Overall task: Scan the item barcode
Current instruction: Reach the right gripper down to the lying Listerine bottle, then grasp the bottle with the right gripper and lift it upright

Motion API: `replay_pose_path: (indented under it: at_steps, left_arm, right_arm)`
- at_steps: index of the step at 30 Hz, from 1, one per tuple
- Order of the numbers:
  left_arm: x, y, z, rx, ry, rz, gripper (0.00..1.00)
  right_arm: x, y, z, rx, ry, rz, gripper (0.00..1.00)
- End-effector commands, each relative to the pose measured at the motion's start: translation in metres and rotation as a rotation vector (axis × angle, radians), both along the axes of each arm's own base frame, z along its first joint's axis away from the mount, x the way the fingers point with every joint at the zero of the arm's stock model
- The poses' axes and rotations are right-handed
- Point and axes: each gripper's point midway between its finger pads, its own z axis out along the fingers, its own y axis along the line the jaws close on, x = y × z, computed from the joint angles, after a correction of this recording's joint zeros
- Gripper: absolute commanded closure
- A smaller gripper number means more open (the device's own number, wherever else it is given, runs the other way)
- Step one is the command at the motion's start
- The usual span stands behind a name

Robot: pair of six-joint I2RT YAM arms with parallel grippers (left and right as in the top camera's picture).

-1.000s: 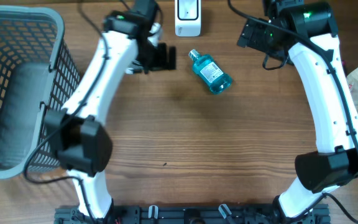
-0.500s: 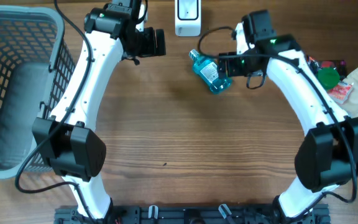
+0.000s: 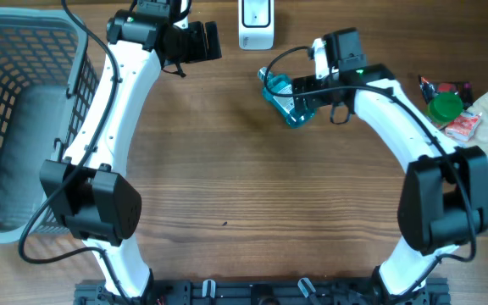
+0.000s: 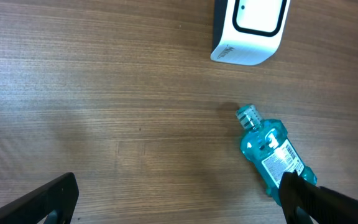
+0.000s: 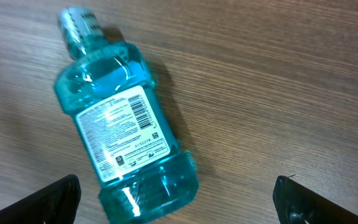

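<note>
My right claw [image 5: 178, 202] hangs open over the bottle [image 5: 120, 134], which lies label-up on the table [image 5: 278, 74]. My left claw [image 4: 179, 199] is open too, empty, near the scanner [image 4: 250, 28].

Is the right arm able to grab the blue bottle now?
Probably yes. The right gripper hangs open right over the bottle, which lies flat on the table between its fingers, and nothing sits in the way.

No legible text; bottle label [image 5: 120, 134] print too small.
</note>
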Motion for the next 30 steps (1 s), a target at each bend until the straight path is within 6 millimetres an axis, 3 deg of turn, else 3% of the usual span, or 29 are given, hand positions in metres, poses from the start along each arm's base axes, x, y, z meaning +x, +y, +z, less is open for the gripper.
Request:
replay_pose_path:
  at_steps: [1, 6, 10, 16, 21, 23, 27, 30]
  left_arm:
    - [0.002, 0.004, -0.001, -0.009, 0.002, 0.048, 0.00]
    - [0.002, 0.042, -0.006, 0.021, 0.032, 0.238, 0.00]
    - [-0.008, 0.061, -0.012, 0.061, 0.082, 0.277, 0.00]
    - [-0.011, 0.064, -0.014, 0.080, 0.092, 0.284, 0.00]
    - [-0.014, 0.064, -0.015, 0.084, 0.106, 0.283, 0.00]
    - [-0.013, 0.064, -0.015, 0.084, 0.103, 0.283, 0.00]
    - [-0.013, 0.064, -0.015, 0.084, 0.104, 0.283, 0.00]
    - [-0.014, 0.064, -0.015, 0.084, 0.105, 0.283, 0.00]
  right_arm:
    - [0.005, 0.020, 0.000, -0.108, -0.062, 0.074, 0.00]
    - [0.015, 0.059, 0.009, -0.128, -0.177, 0.159, 0.00]
    - [0.033, 0.065, 0.016, -0.118, -0.261, 0.174, 0.00]
    - [0.068, 0.096, -0.013, -0.135, -0.302, 0.243, 0.00]
    - [0.091, 0.109, -0.020, -0.051, -0.282, 0.256, 0.01]
    - [0.092, 0.110, -0.021, -0.049, -0.282, 0.256, 0.01]
    - [0.089, 0.113, -0.032, -0.034, -0.258, 0.267, 0.16]
    - [0.086, 0.115, -0.050, -0.023, -0.221, 0.276, 0.18]
